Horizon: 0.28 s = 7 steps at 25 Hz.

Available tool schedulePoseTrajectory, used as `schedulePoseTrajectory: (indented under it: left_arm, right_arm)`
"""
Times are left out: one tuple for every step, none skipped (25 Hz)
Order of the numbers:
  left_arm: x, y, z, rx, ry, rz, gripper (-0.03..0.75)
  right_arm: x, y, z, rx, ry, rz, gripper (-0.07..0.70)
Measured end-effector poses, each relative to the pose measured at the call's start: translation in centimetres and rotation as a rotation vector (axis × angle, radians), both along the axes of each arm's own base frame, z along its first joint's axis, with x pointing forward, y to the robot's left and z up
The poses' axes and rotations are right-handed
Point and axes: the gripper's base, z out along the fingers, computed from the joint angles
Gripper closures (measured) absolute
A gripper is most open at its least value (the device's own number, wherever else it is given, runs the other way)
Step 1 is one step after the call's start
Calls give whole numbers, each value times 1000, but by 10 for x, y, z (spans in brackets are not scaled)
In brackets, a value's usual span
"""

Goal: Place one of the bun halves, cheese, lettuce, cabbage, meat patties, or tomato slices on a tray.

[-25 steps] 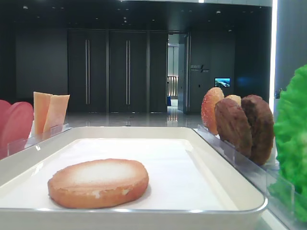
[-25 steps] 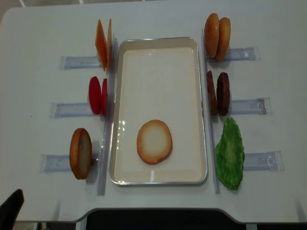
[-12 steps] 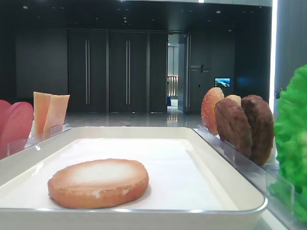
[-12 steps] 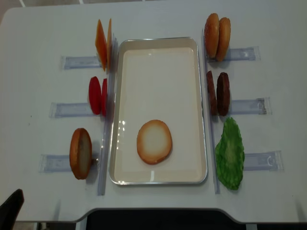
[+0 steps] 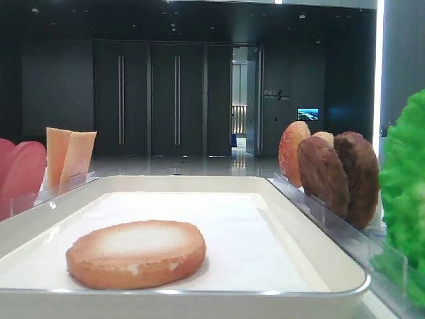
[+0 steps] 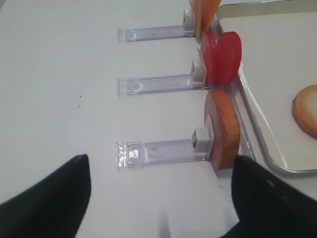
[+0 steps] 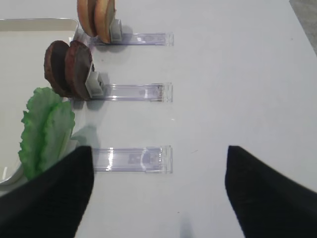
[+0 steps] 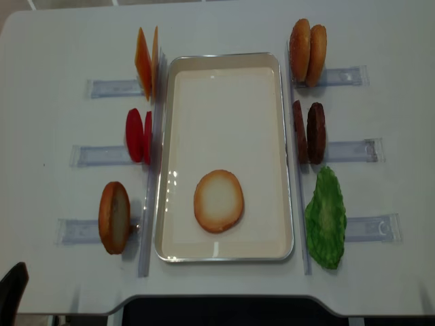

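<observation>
One bun half [image 8: 218, 200] lies cut face up on the white tray [image 8: 224, 88], near its front end [image 5: 136, 254]. Another bun half [image 6: 223, 130] stands on edge in a clear holder left of the tray. Cheese [image 8: 146, 62] and tomato slices [image 8: 138, 135] stand behind it. On the right stand two more bun halves [image 8: 307, 51], the meat patties [image 8: 309, 132] and the lettuce [image 8: 325, 217]. Cabbage is out of view. My left gripper [image 6: 161, 198] is open over bare table near the upright bun. My right gripper [image 7: 156, 193] is open beside the lettuce [image 7: 44, 131], holding nothing.
Clear plastic holder rails [image 8: 88, 231] stick out from both long sides of the tray, several per side [image 7: 133, 158]. The white table's front edge [image 8: 217, 299] runs just below the tray. A dark part of my left arm [image 8: 12, 292] shows at the lower left corner.
The dark part of my left arm in the overhead view's lower left corner has drawn back slightly. The food and tray have not moved.
</observation>
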Motion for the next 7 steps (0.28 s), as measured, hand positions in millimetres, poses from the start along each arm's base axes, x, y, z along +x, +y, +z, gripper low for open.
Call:
schedulePoseTrajectory:
  left_arm:
    - [0,0,0,0,0,0,24]
    - [0,0,0,-1,0,-1,24]
    - [0,0,0,-1,0,-1,24]
    - [0,0,0,-1,0,-1,24]
    - [0,0,0,-2,0,-1,24]
    - [0,0,0,-2,0,-2,24]
    - [0,0,0,-2,0,-2,24]
  right_arm:
    - [0,0,0,0,0,0,107]
    - [0,0,0,0,0,0,107]
    - [0,0,0,0,0,0,107]
    - [0,0,0,0,0,0,107]
    - [0,0,0,0,0,0,107]
    - [0,0,0,0,0,0,107]
    - [0,0,0,0,0,0,107]
